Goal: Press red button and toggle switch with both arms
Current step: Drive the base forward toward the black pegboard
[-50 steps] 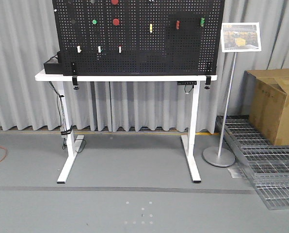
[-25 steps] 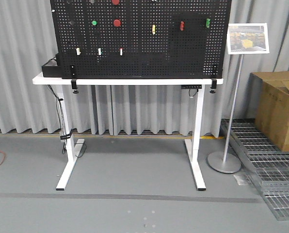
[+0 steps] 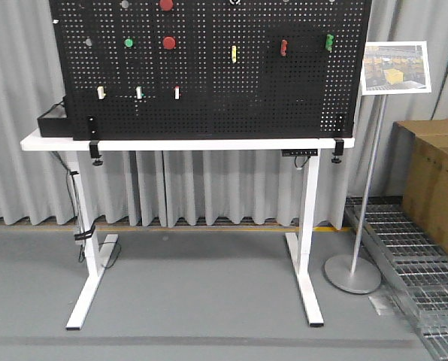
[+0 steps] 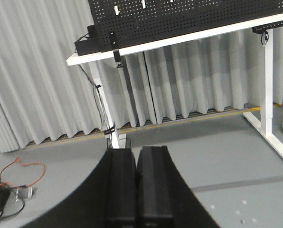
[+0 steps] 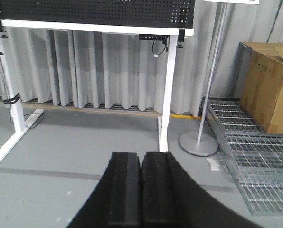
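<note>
A black pegboard (image 3: pixel 209 83) stands on a white table (image 3: pixel 179 143). A round red button (image 3: pixel 168 43) sits on it at upper left, with a second red disc (image 3: pixel 166 4) at the top edge. The toggle switch (image 3: pixel 283 47), a small upright red lever, is at upper right. Neither gripper appears in the front view. In its wrist view my left gripper (image 4: pixel 137 151) is shut and empty, low over the floor and far from the table (image 4: pixel 179 37). Over the floor in front of the table (image 5: pixel 84 26), my right gripper (image 5: pixel 141 155) is likewise shut on nothing.
A green button (image 3: pixel 128 43), a yellow piece (image 3: pixel 234 53), a green lever (image 3: pixel 329 41) and small white rockers (image 3: pixel 101 92) share the board. A sign stand (image 3: pixel 368 165), a cardboard box (image 3: pixel 438 180) and metal grating (image 3: pixel 404 248) are at right. An orange cable (image 4: pixel 23 167) lies at left.
The table and pegboard have grown larger and sit lower in the front view, with the sign stand and box sliding right: the base has moved closer.
</note>
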